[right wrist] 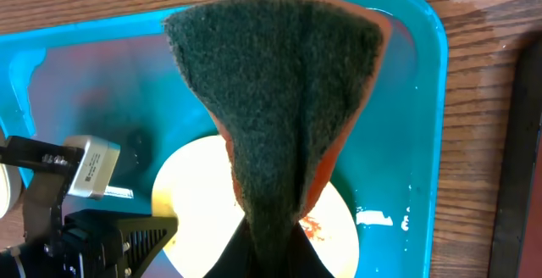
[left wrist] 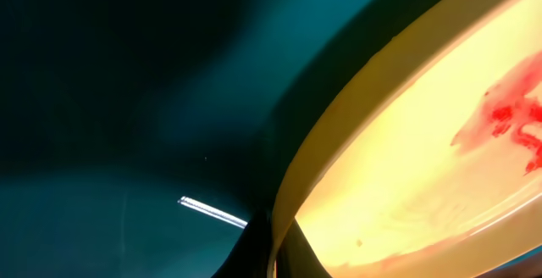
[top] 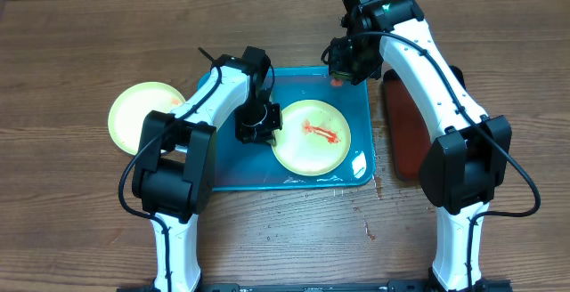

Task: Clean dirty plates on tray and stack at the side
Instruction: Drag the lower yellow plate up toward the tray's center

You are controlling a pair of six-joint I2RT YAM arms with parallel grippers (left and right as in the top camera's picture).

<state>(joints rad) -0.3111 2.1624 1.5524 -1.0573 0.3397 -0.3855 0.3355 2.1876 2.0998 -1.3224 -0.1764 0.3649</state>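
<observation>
**Position of work.** One soiled yellow-green plate (top: 310,141) lies flat in the turquoise tray (top: 361,114), right of centre, with a red sauce smear (top: 322,132) across its well. A second yellow-green plate (top: 141,114), showing a little red sauce near its right edge, sits on the counter (top: 71,43) just off the tray's left edge. No light-blue plate is in view. A dark red-brown tray (top: 403,132) lies to the right of the turquoise one.

**Jaw state.** The left jaws are clamped on the left rim of the plate in the tray. The left wrist view shows the rim (left wrist: 288,202) running down between two dark fingers (left wrist: 244,259). The right jaws are closed on a scouring sponge (right wrist: 279,100), with the green pad facing the camera and the orange backing behind. The sponge is pinched at one end, so it fans out. It hangs over the tray's far edge and, as far as the overhead view shows, does not touch the plate.

**Handling notes.**
- **Plate:** It appears stiff, shallow and light, probably plastic. It is unlikely to break but will slide readily on the tray's smooth, seemingly wet floor.
- **Where to hold:** The rim is the only usable hold. It is thin, and a single-point clamp lets the plate pivot under a sideways scrubbing load.
- **Scrubbing:** Press down through the well rather than toward the free edge. Sauce reaching the rim would make the hold slippery.
- **Sponge:** It is soft, so expect the pad to bend on contact.
</observation>
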